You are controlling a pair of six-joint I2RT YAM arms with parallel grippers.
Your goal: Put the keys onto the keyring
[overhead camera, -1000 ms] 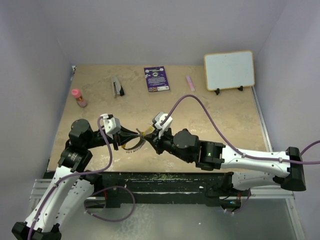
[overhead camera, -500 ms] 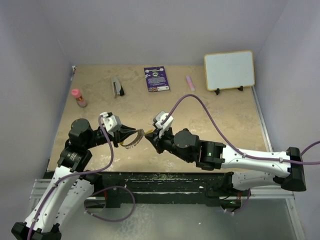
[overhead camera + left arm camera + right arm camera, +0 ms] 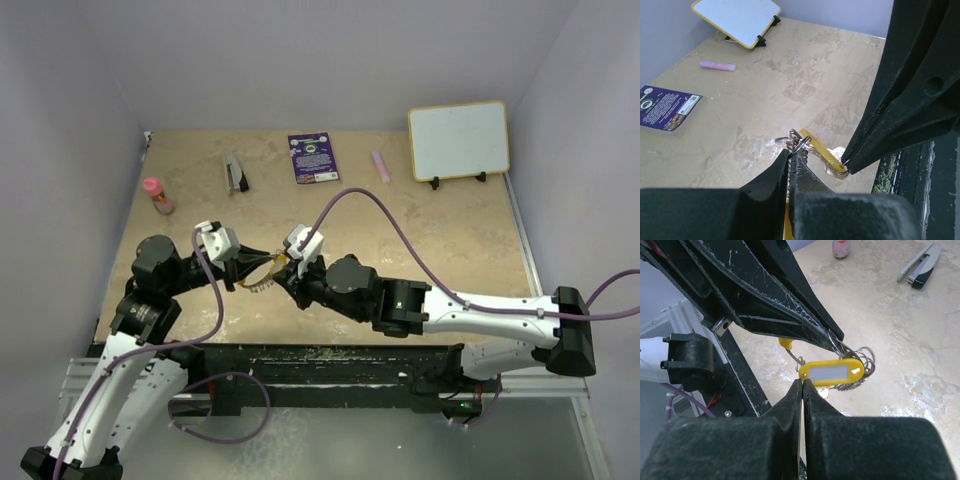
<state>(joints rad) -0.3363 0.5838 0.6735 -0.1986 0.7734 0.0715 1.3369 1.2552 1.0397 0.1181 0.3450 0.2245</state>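
The keyring (image 3: pixel 799 141) is a bunch of thin silvery loops, held above the table between both grippers. My left gripper (image 3: pixel 791 152) is shut on its rim; it also shows in the top view (image 3: pixel 247 266). A key (image 3: pixel 836 167) with a flat yellow tag (image 3: pixel 832 371) hangs from the keyring (image 3: pixel 863 360). My right gripper (image 3: pixel 803 381) is shut on the tag's near end, where a small wire loop sits. It shows in the top view (image 3: pixel 284 276), tip to tip with the left gripper. A second yellow head (image 3: pixel 786 343) hangs under the left fingers (image 3: pixel 790 310).
On the far side of the table lie a grey-and-black stapler (image 3: pixel 236 174), a purple booklet (image 3: pixel 313 158), a pink stick (image 3: pixel 381 166) and a standing whiteboard (image 3: pixel 458 140). A pink bottle (image 3: pixel 156 195) stands at the left. The black table edge rail (image 3: pixel 900 165) lies just below the grippers.
The right gripper has shifted left toward the left one, with the keyring bunch between them. The right arm has reached further left, and the gap between the two gripper tips has shrunk.
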